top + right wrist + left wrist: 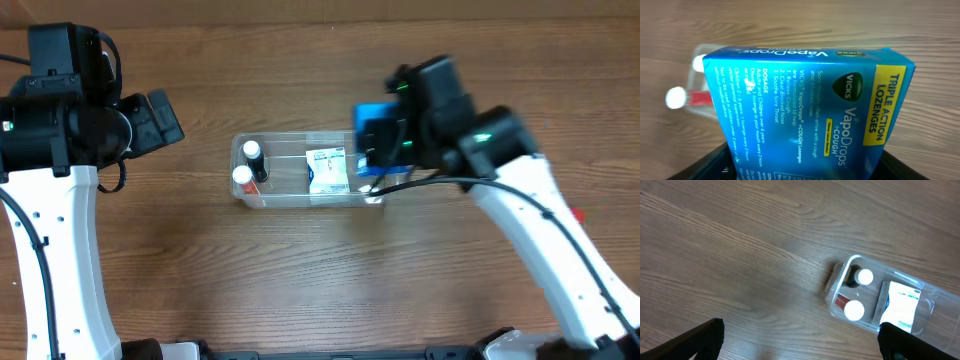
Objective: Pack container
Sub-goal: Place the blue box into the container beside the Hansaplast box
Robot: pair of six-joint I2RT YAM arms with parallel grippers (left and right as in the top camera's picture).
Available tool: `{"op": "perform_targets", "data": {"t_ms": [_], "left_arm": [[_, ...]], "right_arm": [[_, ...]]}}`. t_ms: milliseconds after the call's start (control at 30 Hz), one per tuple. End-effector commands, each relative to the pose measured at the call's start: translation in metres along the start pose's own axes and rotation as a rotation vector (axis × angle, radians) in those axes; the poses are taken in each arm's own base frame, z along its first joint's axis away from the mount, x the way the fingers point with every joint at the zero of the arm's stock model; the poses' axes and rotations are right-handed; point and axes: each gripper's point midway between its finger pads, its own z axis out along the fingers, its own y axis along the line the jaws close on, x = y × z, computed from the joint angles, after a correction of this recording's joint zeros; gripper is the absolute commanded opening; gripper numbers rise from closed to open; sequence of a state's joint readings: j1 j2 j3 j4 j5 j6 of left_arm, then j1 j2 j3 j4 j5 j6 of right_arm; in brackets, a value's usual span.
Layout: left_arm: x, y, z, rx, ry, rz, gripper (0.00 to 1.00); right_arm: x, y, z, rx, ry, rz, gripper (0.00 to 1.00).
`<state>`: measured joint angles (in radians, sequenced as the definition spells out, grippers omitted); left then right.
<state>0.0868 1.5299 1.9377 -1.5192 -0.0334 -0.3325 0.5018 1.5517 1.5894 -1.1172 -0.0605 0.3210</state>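
Overhead view: right pincer (383, 148) clamps the Vicks VapoDrops box (374, 118) over the right end of the container (285, 138), which lies centred on the worktop (300, 280), long axis left-right; left pincer (165, 118) gapes wide, farther off.

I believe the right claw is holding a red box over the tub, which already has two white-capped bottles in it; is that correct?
Not quite: the box in the right claw is blue, not red, as the right wrist view shows plainly. The rest stands: it is held over the tub, and two white-capped bottles are in it.
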Motion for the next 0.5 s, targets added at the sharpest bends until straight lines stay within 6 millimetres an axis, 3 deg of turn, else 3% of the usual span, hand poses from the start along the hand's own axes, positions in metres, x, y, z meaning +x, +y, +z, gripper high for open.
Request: {"op": "perform_targets", "data": {"t_ms": [0, 133, 200, 367, 467], "left_arm": [[0.001, 0.001, 0.0, 0.003, 0.009, 0.018, 1.0], [0.004, 0.002, 0.0, -0.001, 0.019, 0.019, 1.0], [0.004, 0.001, 0.0, -0.001, 0.018, 0.019, 1.0], [0.004, 0.001, 0.0, -0.001, 0.018, 0.019, 1.0], [0.004, 0.002, 0.0, -0.001, 0.019, 0.019, 1.0]], "right_arm": [[0.002, 0.005, 0.034, 0.054, 0.041, 0.098, 0.7], [0.017, -0.008, 0.084, 0.122, 0.158, 0.11, 0.7], [0.02, -0.025, 0.105, 0.186, 0.186, 0.131, 0.7], [0.02, -0.034, 0.11, 0.218, 0.19, 0.137, 0.7], [0.022, -0.034, 0.11, 0.221, 0.197, 0.137, 0.79]]}}
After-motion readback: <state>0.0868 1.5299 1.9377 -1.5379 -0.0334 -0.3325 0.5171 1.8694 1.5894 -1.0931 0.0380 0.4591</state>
